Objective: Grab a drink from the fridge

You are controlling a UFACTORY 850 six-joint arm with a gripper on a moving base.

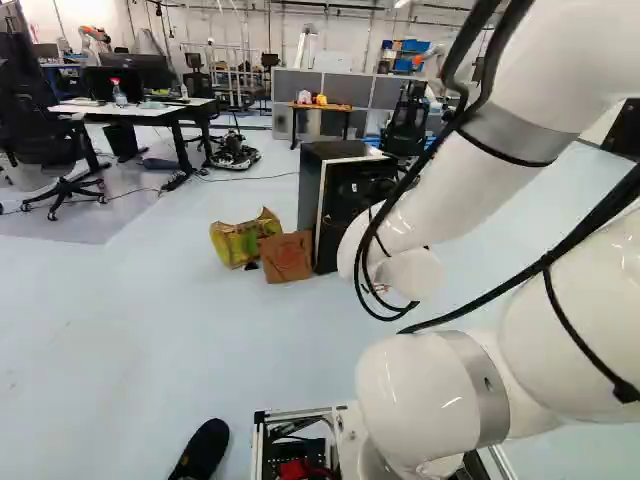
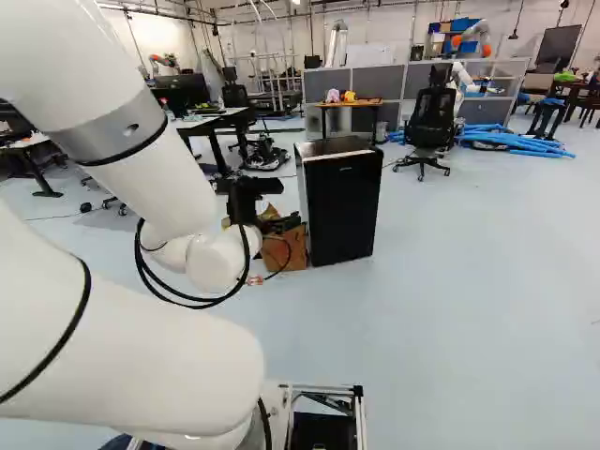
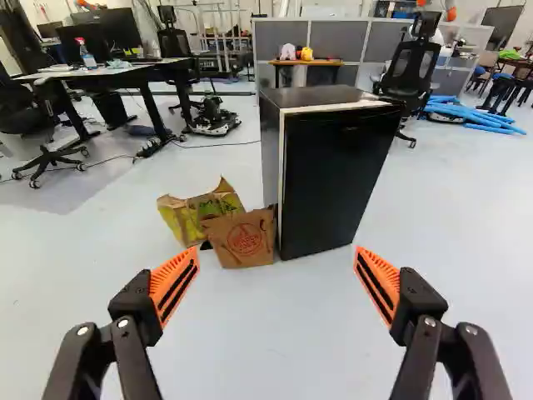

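1. Right base view. The fridge (image 2: 342, 202), a black upright cabinet with its door closed, stands on the floor and serves as landmark. The white arm (image 2: 155, 183) reaches toward it; the black gripper (image 2: 281, 225) shows in part in front of the bags beside the fridge. An office chair (image 2: 432, 120) stands behind the fridge, toward the right of the view, with blue tubes (image 2: 516, 141) on the floor beyond.

2. Left base view. A brown paper bag (image 1: 286, 258) sits just beside the fridge, with a yellow-green bag (image 1: 235, 243) on its far side from the fridge. A desk (image 1: 110, 108) stands well apart from the fridge, at the left of the view. A person's dark shoe (image 1: 203, 450) is on the near side of the fridge, near the base.

3. Wrist view. The gripper (image 3: 276, 279) has its fingers spread wide, orange pads (image 3: 175, 283) apart, nothing between them; the fridge lies ahead. Whether the fridge holds a drink cannot be told, its interior being hidden.
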